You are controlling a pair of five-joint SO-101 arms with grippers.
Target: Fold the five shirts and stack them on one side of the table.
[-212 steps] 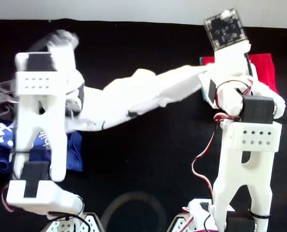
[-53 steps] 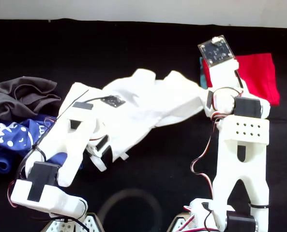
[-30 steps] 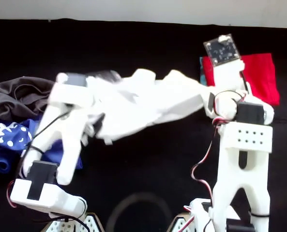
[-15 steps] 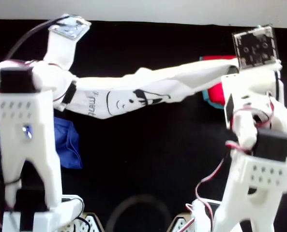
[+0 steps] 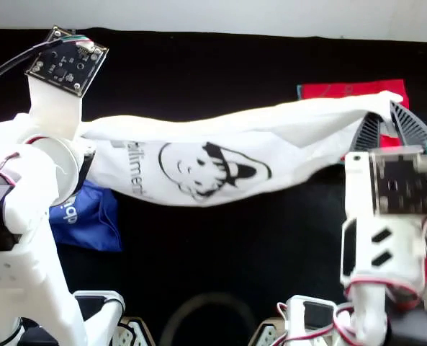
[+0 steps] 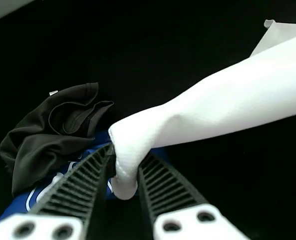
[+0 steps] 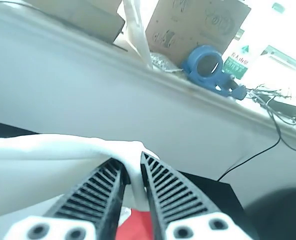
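Overhead, the white shirt (image 5: 199, 158) hangs stretched in the air between the two arms, above the black worktop (image 5: 235, 245), with its printed cartoon face turned up toward the high camera. The left hand (image 5: 89, 138) is pressed together on one bunched end of the cloth; in its own wrist view the ribbed fingers (image 6: 83, 180) of that hand (image 6: 124, 167) pinch a rolled white fold, and the rest of the shirt (image 6: 227, 100) runs away from it as a taut band. The right hand (image 5: 386, 119) is likewise closed on the other end, near the far right of the worktop; its wrist view shows the hand (image 7: 132, 172) nipping a thin ridge of the white fabric (image 7: 48, 160). A folded red shirt (image 5: 328, 90) lies flat on the worktop beyond the right hand, partly hidden by the white one. On the left side a blue shirt (image 5: 91, 216) lies crumpled, and the left wrist view shows a dark grey shirt (image 6: 53, 130) heaped touching the blue one (image 6: 38, 197).
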